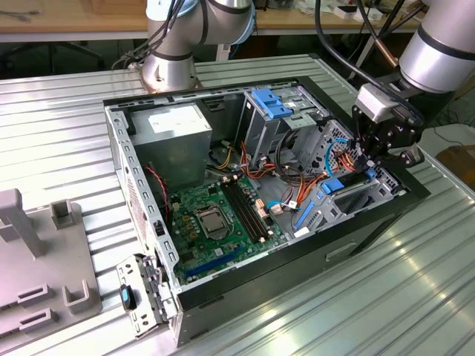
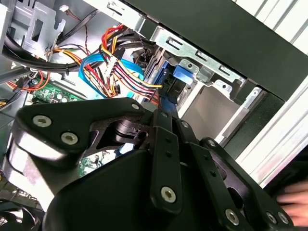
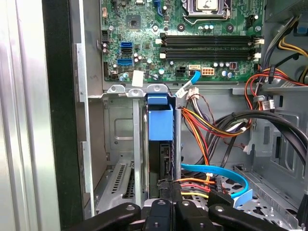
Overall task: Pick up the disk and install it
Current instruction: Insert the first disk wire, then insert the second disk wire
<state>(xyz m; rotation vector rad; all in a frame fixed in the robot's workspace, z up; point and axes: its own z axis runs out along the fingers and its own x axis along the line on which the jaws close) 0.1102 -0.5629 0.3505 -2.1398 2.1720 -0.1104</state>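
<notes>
While I watched from my remote station, the claw (image 3: 166, 208) sat low inside the open computer case (image 1: 297, 256), its black linkages drawn in together at the near end of the disk (image 3: 160, 154); I judged the fingers closed but empty, since the disk stood on edge in the bay and the gap between them was too narrow to hold it; the disk stood edgewise, I think, because the drive cage (image 3: 120, 125) takes it only that way, between its upright metal walls; in the first wrist view the disk's blue carrier (image 3: 160, 120) reached up toward the cage's top lip, so the drive looked mostly seated in the bay, though I could not tell whether it had latched; in the exterior view the claw (image 1: 369, 157) hung over that same corner of the case, on the exterior view's right, with blue plastic (image 1: 332, 185) showing in the cage below it; I counted one disk in the bay and one cage; a bundle of red, orange and yellow wires (image 3: 211, 125) and one flat blue cable (image 3: 226, 174) lay just beside the bay, pushed aside from the slot; beyond stood one motherboard (image 3: 183, 43) with four long memory slots (image 3: 209, 43) and one processor socket (image 1: 210, 220); farthest, one grey power supply (image 1: 174, 141) sat in the far corner; the case rested on the ribbed metal counter (image 1: 59, 141).
</notes>
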